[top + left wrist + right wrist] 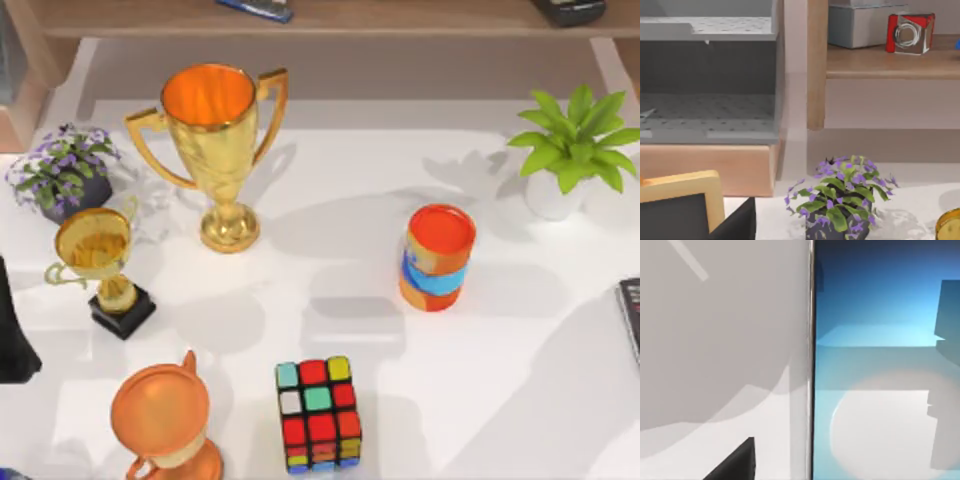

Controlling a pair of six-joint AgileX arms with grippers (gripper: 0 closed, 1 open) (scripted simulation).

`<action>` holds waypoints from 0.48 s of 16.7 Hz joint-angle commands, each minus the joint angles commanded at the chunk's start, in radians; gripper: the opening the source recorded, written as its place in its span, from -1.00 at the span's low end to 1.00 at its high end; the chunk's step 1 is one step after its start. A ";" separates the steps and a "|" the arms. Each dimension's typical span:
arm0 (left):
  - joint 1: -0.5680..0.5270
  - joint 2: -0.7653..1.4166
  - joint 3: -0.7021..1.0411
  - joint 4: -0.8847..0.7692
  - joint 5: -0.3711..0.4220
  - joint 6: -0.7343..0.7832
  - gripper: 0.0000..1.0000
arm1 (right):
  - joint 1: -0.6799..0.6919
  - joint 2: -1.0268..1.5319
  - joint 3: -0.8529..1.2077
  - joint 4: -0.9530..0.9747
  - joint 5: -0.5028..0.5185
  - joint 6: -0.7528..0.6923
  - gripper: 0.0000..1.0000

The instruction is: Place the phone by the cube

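Phone [885,365] close under right fingers [732,462]

The left arm [12,335] was seen in the top view as a dark, angular bulk at the far left side, about halfway down, with most of it cut off by the edge. It was held off to that side, well apart from the middle of the table. In the left wrist view, a dark, slanted part of the left gripper [737,225] was caught at the lower border, with the wrist aimed roughly level. In the right wrist view, a dark, wedge-shaped part of the right gripper [735,464] was seen, held low and pointed steeply downward.
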 joint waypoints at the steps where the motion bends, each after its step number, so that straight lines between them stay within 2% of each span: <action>1: 0.000 0.000 0.000 0.000 0.000 0.000 1.00 | 0.000 0.011 -0.010 0.022 0.000 0.000 1.00; 4: 0.000 0.000 0.000 0.000 0.000 0.000 1.00 | -0.002 0.050 -0.049 0.105 0.000 -0.001 1.00; 8: 0.000 0.000 0.000 0.000 0.000 0.000 1.00 | -0.002 0.061 -0.059 0.122 0.000 -0.001 1.00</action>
